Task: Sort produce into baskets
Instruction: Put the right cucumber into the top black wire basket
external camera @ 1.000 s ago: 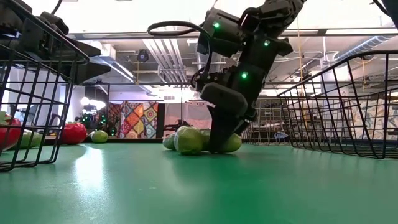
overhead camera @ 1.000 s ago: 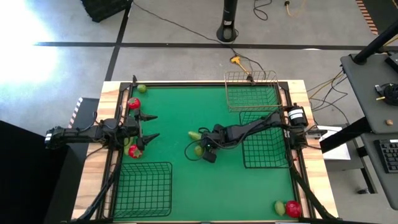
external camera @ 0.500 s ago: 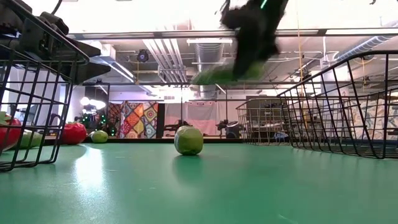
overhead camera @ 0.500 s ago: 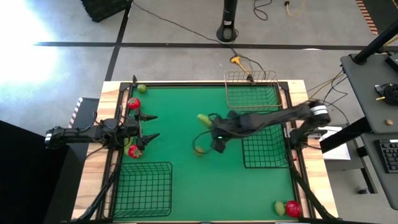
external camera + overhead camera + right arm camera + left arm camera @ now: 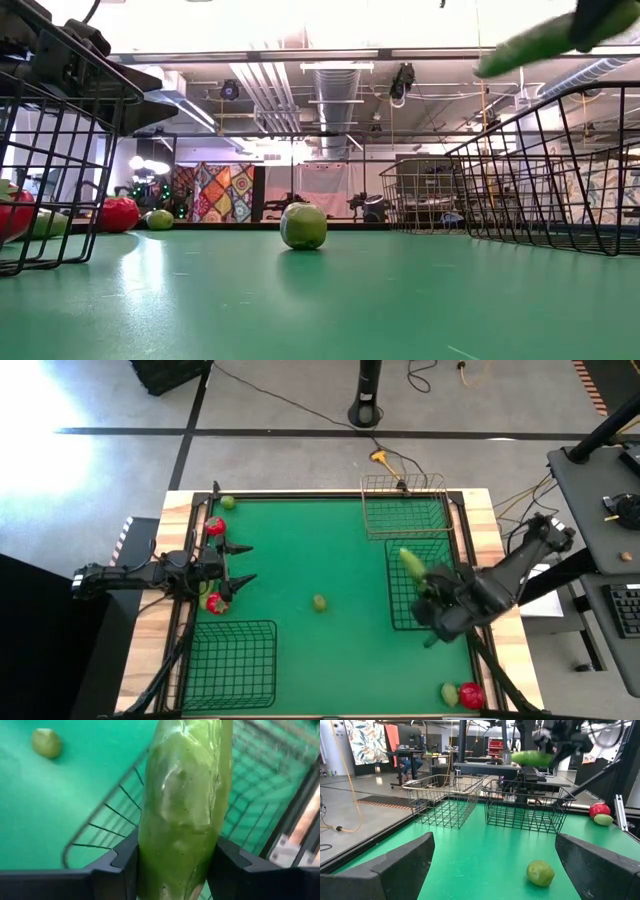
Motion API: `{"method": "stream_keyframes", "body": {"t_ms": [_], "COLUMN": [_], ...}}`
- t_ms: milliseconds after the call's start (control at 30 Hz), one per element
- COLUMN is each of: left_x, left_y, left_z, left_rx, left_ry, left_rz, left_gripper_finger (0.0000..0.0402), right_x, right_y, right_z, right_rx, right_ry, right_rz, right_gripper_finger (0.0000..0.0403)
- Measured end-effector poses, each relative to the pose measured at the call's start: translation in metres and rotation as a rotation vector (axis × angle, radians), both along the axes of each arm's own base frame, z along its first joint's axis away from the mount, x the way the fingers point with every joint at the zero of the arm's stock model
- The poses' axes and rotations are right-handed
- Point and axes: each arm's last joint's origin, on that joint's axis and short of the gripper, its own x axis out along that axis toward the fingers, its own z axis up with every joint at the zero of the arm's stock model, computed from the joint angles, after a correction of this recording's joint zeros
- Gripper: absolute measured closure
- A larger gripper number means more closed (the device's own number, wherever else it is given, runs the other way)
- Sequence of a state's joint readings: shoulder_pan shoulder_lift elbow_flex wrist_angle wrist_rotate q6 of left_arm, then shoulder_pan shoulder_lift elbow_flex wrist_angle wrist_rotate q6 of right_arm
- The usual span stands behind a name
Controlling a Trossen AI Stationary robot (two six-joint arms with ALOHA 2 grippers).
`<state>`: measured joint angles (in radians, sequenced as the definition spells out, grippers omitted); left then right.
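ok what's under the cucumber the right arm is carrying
The cucumber, gripped by the right hand, hangs above the black wire basket at the table's right side. Its green floor looks bare, though the cucumber covers part.

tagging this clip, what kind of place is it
Likely a robotics lab or workshop: a green-topped table on bare concrete, exposed ceiling ducts, loose floor cables, and a desk with a keyboard alongside.

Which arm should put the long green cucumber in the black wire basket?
Right. Its gripper already grips the long green cucumber above the black wire basket. The left gripper waits open at the table's left side.
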<state>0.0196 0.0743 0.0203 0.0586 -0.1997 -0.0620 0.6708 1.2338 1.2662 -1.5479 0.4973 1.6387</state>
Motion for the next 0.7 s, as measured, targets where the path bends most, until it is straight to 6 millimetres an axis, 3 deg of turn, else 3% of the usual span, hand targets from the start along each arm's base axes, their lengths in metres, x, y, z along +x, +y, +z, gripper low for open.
{"method": "stream_keyframes", "body": {"t_ms": [200, 367, 700], "left_x": [0.0, 0.0, 0.0], "left_y": [0.0, 0.0, 0.0], "left_z": [0.0, 0.0, 0.0], "left_rx": [0.0, 0.0, 0.0], "left_ry": [0.001, 0.0, 0.0], "left_rz": [0.0, 0.0, 0.0], "left_gripper_finger": [0.0003, 0.0003, 0.0003], "right_x": [-0.007, 0.003, 0.018], "right_y": [-0.003, -0.013, -0.061], "right_z": [-0.054, -0.089, -0.111], "right_rx": [-0.006, 0.15, 0.279], "right_ry": [0.033, 0.168, 0.375], "right_rz": [-0.214, -0.156, 0.008], "right_gripper_finger": [0.0238, 0.0243, 0.0241]}}
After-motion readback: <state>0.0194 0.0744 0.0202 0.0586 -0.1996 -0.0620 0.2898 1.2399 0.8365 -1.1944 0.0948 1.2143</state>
